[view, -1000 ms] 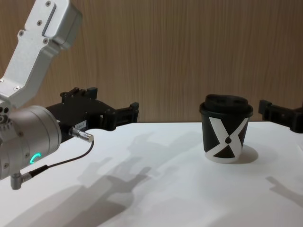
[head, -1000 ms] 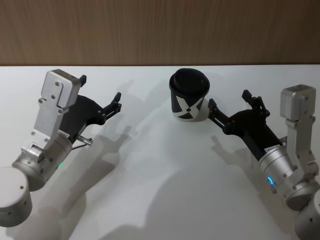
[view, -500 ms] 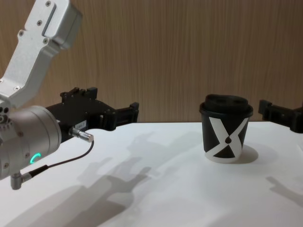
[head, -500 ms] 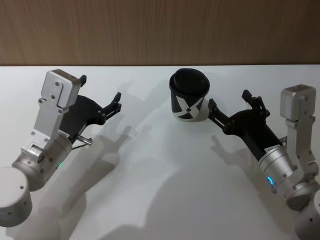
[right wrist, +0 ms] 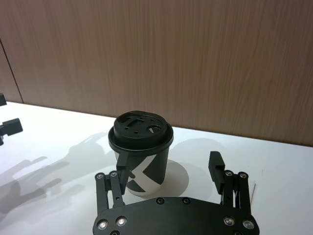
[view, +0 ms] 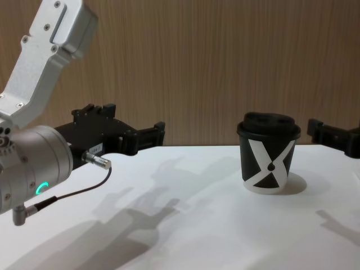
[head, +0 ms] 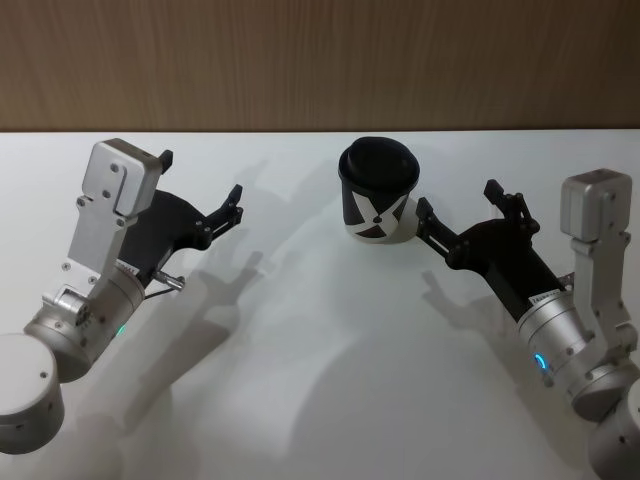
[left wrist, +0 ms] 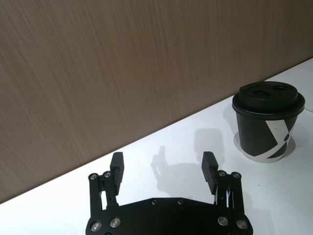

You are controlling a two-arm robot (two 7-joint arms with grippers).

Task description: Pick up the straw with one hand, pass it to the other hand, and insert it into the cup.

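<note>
White tabletop (head: 320, 400) carries the cup (head: 377, 195), upper centre; left gripper (head: 200, 178) and right gripper (head: 457, 203) flank it, fingers spread, empty: seemingly nothing begun.

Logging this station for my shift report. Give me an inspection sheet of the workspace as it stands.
Surface: white table, plain and matte.
Job's things: cup upright on the table, domed lid on.
Clutter: nothing seen.
Grippers: left gripper open, held over the table's left side; right gripper open, just right of the cup.
Cables: dark cable looping from the left wrist.
Surroundings: wood-panel wall behind the table.
</note>
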